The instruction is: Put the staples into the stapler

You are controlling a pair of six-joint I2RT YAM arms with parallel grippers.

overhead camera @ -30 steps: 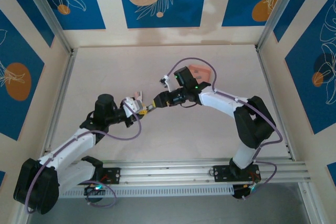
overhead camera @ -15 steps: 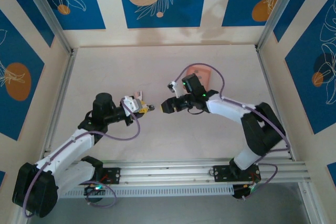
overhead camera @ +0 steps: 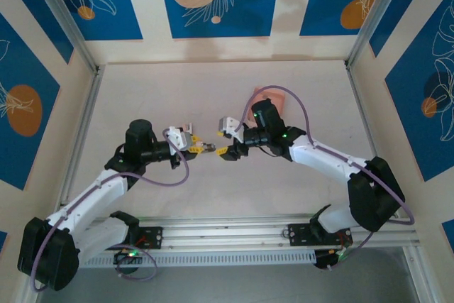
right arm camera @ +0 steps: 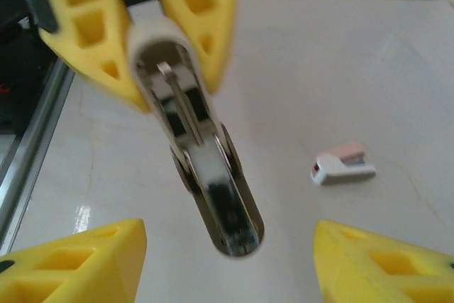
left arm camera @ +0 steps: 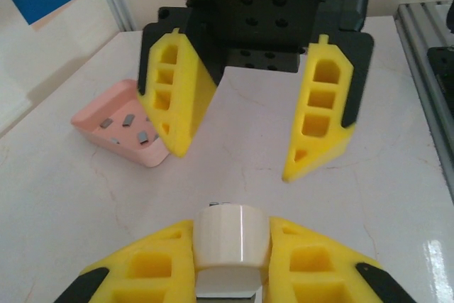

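Here are the staples point(left arm camera: 128, 121): tiny, short grey metal strips, a handful scattered flat inside the salmon-pink tray point(left arm camera: 106, 136), which sits on the pale tabletop point(overhead camera: 142, 104) behind the two hands. And there's the stapler point(right arm camera: 201, 168), off the tabletop. It has a white rounded body with a shiny chrome arm jutting from it, clamped between the yellow fingers of the left hand point(overhead camera: 194, 145), which is squeezed tight on that white end. Facing it, the right hand point(left arm camera: 236, 163) hangs with its yellow fingers spread wide, holding nothing, the chrome tip pointing into the gap between them. Off to the side a small white-and-pink piece point(right arm camera: 342, 164) lies alone on the tabletop, and what it is I can't say. Now the tricky bits: one finger of the right hand covers the tray's near corner in the left wrist view, and from above the right arm hides part of the tray and the staples are too small to pick out. The stapler's white body is cut off at the bottom edge of the left wrist view, and its chrome end is blurred up close, so its inside can't be read.
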